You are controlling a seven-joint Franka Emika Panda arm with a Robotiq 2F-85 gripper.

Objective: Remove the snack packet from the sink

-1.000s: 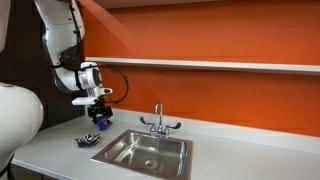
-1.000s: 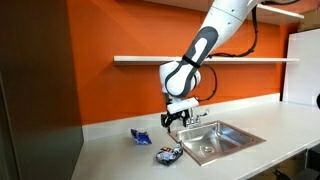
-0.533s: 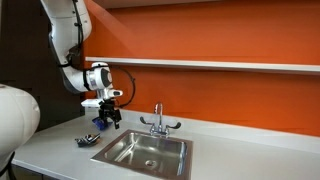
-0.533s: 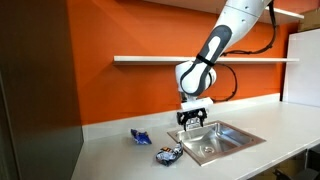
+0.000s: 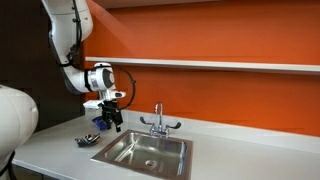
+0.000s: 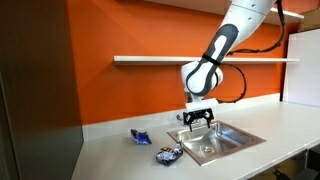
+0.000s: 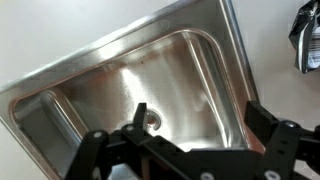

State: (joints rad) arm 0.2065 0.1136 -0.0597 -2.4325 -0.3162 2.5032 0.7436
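Note:
The snack packet (image 5: 87, 140), dark and crumpled with silvery patches, lies on the white counter just outside the sink's end; it also shows in the other exterior view (image 6: 168, 155) and at the right edge of the wrist view (image 7: 305, 35). The stainless sink (image 5: 172, 150) (image 6: 240, 136) is empty, and its round drain (image 7: 150, 118) shows in the wrist view. My gripper (image 5: 110, 122) (image 6: 197, 121) (image 7: 200, 125) hangs open and empty above the sink's edge, apart from the packet.
A small bright blue object (image 6: 140, 136) lies on the counter beyond the packet. The chrome faucet (image 5: 158, 121) stands behind the basin. An orange wall with a white shelf (image 5: 220, 65) runs behind the counter.
My arm has moved sideways from above the packet toward the sink, gripper still open and empty. The packet has not moved.

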